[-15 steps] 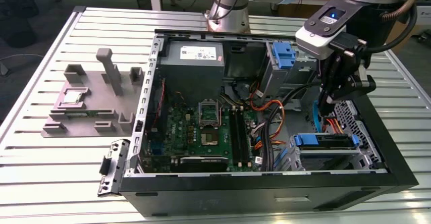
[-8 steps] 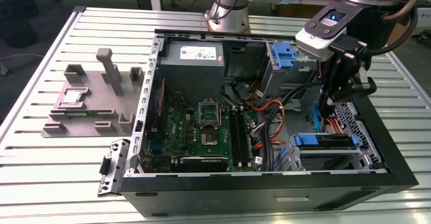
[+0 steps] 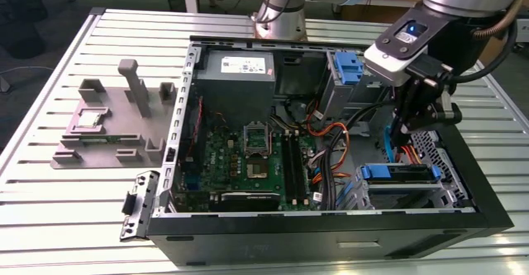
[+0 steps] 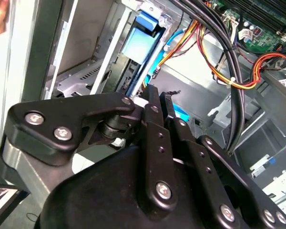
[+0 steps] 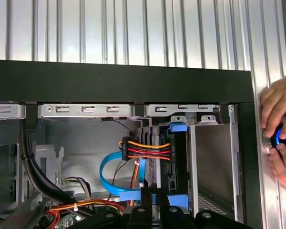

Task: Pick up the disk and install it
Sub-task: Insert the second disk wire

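Exterior view shows the tool lowered into the open computer case at the exterior view's right, above the drive bays. It is nearly closed beside the disk, which sits on edge with its blue rail in the drive bay. The second wrist view shows the disk beside the fingers, down in the case. A grey fixture sits on the slatted bench left of the case. A person's hand rests by the case edge in the first wrist view.

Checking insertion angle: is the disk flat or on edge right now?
On edge: the disk sits upright in the drive bay, its blue rail edge-on, inside the open computer case.
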`<move>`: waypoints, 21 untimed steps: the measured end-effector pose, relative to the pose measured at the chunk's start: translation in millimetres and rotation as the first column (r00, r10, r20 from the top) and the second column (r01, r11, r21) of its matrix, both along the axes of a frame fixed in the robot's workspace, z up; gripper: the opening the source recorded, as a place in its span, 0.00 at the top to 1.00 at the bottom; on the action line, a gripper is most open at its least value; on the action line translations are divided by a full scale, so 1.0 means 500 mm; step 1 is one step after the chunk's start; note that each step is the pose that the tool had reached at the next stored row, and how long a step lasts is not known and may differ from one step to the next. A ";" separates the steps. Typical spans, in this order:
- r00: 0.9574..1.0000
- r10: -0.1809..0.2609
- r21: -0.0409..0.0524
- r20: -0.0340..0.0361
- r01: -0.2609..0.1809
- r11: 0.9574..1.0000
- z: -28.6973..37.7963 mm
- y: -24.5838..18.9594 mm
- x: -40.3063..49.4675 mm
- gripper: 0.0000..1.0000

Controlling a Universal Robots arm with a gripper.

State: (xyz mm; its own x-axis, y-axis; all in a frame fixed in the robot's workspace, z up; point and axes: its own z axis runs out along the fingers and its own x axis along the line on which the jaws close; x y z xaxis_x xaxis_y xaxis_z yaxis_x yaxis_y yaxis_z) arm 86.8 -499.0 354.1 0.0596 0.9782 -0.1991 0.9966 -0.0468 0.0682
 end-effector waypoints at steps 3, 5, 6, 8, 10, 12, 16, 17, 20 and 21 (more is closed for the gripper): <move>1.000 0.000 0.005 0.000 0.000 1.000 -0.001 -0.0117 0.000 0.84; 1.000 0.000 0.006 0.000 0.000 1.000 -0.002 -0.0204 0.000 0.84; 1.000 0.000 0.007 0.000 0.000 1.000 -0.002 -0.0249 0.000 0.84; 1.000 0.000 0.012 0.000 0.000 1.000 -0.003 -0.0339 0.000 0.84; 1.000 0.000 0.024 0.000 0.000 1.000 -0.003 -0.0428 0.000 0.84; 1.000 0.000 0.034 0.000 0.000 0.999 -0.004 -0.0495 0.000 0.84; 1.000 0.000 0.059 0.002 0.000 0.998 -0.005 -0.0540 0.000 0.84; 1.000 0.000 0.077 0.002 0.000 0.997 -0.006 -0.0552 0.000 0.84; 1.000 0.000 0.125 0.003 0.000 0.992 -0.005 -0.0600 0.000 0.84; 1.000 0.000 0.126 0.003 0.000 0.992 -0.005 -0.0608 0.000 0.84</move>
State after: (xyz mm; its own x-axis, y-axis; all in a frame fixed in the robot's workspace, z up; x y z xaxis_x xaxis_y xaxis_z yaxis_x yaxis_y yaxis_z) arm 86.8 -529.3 351.4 0.0601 0.9954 -0.0741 0.9964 -0.0554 0.0644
